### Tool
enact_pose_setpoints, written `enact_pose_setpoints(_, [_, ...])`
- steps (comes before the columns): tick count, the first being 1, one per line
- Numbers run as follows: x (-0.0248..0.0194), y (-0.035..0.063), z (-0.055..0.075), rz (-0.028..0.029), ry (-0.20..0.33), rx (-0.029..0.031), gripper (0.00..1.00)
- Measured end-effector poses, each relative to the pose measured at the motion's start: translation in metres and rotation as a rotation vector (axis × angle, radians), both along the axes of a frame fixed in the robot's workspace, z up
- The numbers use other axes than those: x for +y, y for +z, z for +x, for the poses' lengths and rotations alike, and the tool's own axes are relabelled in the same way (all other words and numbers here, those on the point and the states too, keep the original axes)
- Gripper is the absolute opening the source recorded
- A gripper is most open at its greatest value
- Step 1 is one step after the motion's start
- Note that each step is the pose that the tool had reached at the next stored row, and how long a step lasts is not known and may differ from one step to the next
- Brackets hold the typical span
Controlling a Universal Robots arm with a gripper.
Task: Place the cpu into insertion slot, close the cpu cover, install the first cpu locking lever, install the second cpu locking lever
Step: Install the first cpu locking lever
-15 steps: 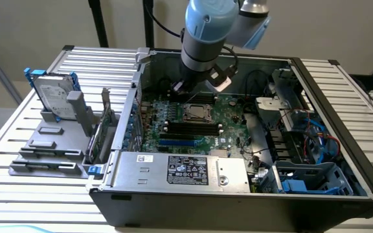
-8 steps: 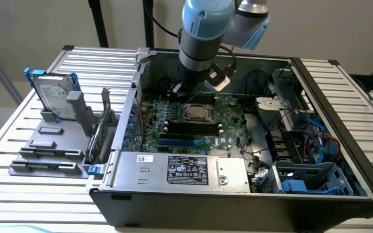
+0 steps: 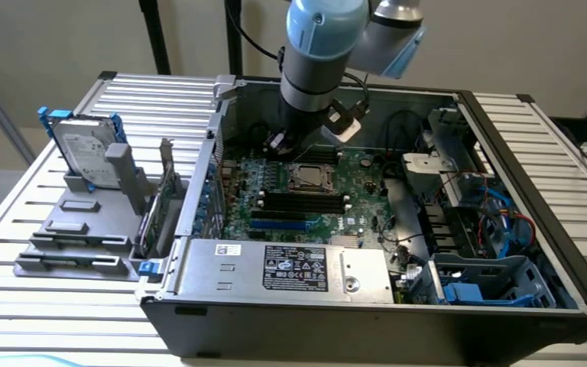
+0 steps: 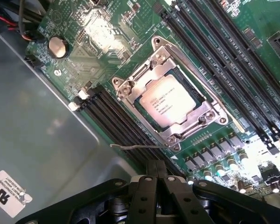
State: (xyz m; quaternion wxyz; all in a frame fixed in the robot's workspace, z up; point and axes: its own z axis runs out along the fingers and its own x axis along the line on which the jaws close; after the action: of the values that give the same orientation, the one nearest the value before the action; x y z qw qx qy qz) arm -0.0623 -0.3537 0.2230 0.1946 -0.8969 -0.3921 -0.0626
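The cpu (image 4: 167, 103), a pale square chip, lies in the insertion slot (image 4: 190, 89) on the green board. The cpu cover (image 4: 148, 70), a silver frame, lies flat around it. A thin locking lever (image 4: 135, 146) sticks out sideways from the socket's corner, free of its catch, just ahead of my fingertips. My gripper (image 4: 157, 173) is shut with nothing between its black fingers and hovers above the board beside the socket. In the exterior view the cpu (image 3: 309, 177) sits mid-board, with my gripper (image 3: 299, 150) just behind it.
Long black memory slots (image 4: 116, 122) flank the socket on both sides. A coin cell (image 4: 58, 47) and cables sit near the case wall. The open computer case (image 3: 304, 321) holds a power supply (image 3: 283, 266) in front and drive bays (image 3: 482, 279) at the exterior view's right.
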Motion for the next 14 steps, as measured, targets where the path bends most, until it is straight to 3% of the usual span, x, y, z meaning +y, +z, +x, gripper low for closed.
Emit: enact_pose_setpoints(14, [0.0046,-0.0173,0.0,-0.0012,0.0,0.0,0.11])
